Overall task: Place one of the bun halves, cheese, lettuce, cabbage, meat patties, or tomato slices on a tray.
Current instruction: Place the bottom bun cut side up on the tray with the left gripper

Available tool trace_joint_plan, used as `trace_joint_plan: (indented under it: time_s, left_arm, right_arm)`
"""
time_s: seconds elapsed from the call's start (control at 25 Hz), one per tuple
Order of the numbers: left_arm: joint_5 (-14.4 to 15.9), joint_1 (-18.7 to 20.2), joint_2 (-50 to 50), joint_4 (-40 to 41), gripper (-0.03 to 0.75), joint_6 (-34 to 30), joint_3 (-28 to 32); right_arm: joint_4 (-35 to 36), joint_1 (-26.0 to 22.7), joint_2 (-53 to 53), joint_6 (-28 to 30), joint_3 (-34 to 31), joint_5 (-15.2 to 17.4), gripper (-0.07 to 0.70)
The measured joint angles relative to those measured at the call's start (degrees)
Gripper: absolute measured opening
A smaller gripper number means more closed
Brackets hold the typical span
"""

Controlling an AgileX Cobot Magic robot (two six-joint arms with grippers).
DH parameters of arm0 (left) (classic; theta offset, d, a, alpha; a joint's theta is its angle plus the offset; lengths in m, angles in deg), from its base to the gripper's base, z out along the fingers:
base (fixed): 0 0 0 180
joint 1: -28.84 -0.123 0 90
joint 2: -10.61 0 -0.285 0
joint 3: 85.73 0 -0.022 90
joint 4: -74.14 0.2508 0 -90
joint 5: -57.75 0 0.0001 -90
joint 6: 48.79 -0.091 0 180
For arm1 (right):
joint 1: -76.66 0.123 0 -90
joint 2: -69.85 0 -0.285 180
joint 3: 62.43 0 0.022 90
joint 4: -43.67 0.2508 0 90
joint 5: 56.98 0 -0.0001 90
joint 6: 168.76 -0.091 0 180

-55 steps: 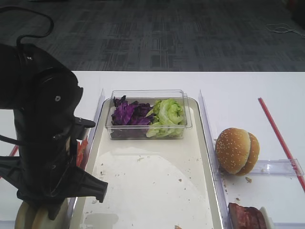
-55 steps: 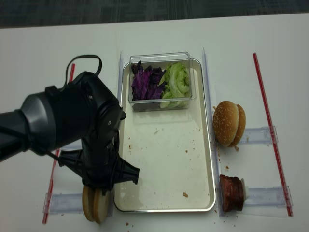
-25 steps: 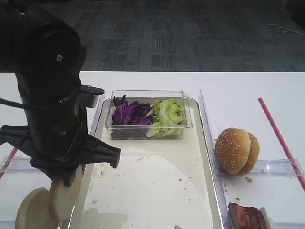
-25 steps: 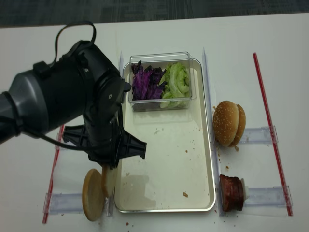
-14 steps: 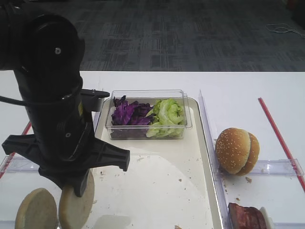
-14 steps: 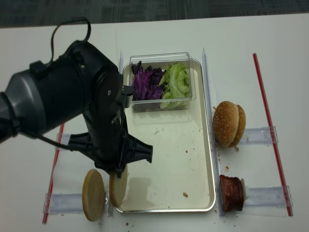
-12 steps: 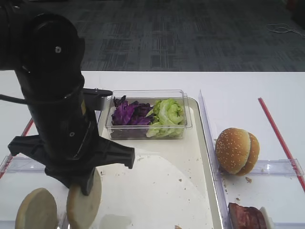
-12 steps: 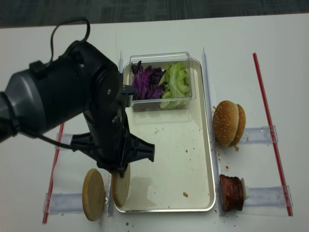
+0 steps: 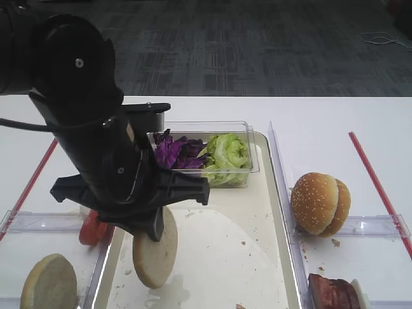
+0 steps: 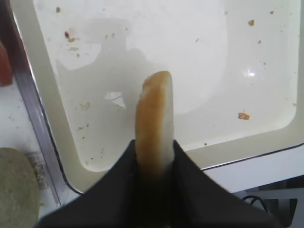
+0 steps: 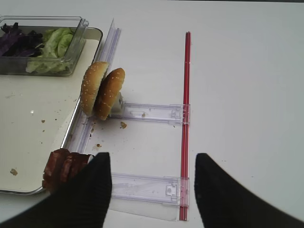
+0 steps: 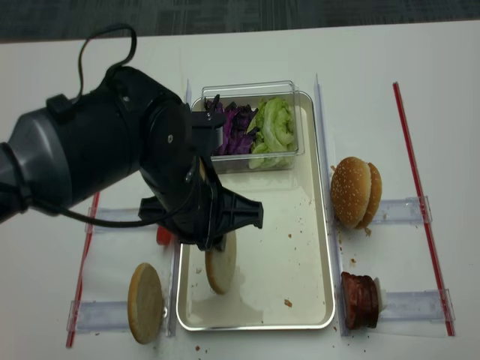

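Left wrist view: left gripper point(image 10: 154, 156) pinching a bun half point(image 10: 154, 111) on edge, pale cream face, tan crust rim, held upright over the tray point(image 10: 42, 121) liner, near its left rim. Liner cream-white, crumb-speckled.

Exterior high view adds what the wrist cannot: second bun half point(image 9: 48, 283) outside the tray's left rim, red tomato slices point(image 9: 93, 230) just beside that rim, cabbage point(image 9: 170, 153) and lettuce point(image 9: 225, 154) boxed at the tray's far end.

Right wrist view: right gripper point(image 11: 149, 190) spread wide, right of the tray; meat patties point(image 11: 64, 166) against its right rim.
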Motion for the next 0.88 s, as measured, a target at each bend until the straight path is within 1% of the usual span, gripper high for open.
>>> trace_joint_plan:
  time_s: [0.16, 0.36, 0.48, 0.6, 0.76, 0.88]
  left_arm:
    - [-1.0, 0.0, 1.63, -1.34, 0.094, -1.46, 0.0]
    - [-3.64, -0.62, 4.69, -7.72, 0.094, -7.53, 0.0]
    - [-4.99, -3.1, 6.29, -13.03, 0.094, -12.5, 0.0]
    - [-5.74, -5.98, 6.67, -17.05, 0.094, -17.1, 0.0]
    - [-5.66, -10.01, 7.62, -23.93, 0.094, -23.98, 0.0]
    - [-4.45, -11.85, 9.03, -30.41, 0.093, -30.16, 0.19]
  right_arm:
    - [0.0, 0.0, 0.0, 0.0, 0.0, 0.0, 0.405]
    - [0.0, 0.0, 0.0, 0.0, 0.0, 0.0, 0.405]
    - [0.0, 0.0, 0.0, 0.0, 0.0, 0.0, 0.405]
    - [0.0, 0.0, 0.0, 0.0, 0.0, 0.0, 0.405]
    - [0.0, 0.0, 0.0, 0.0, 0.0, 0.0, 0.405]
    - [0.0, 0.0, 0.0, 0.0, 0.0, 0.0, 0.405]
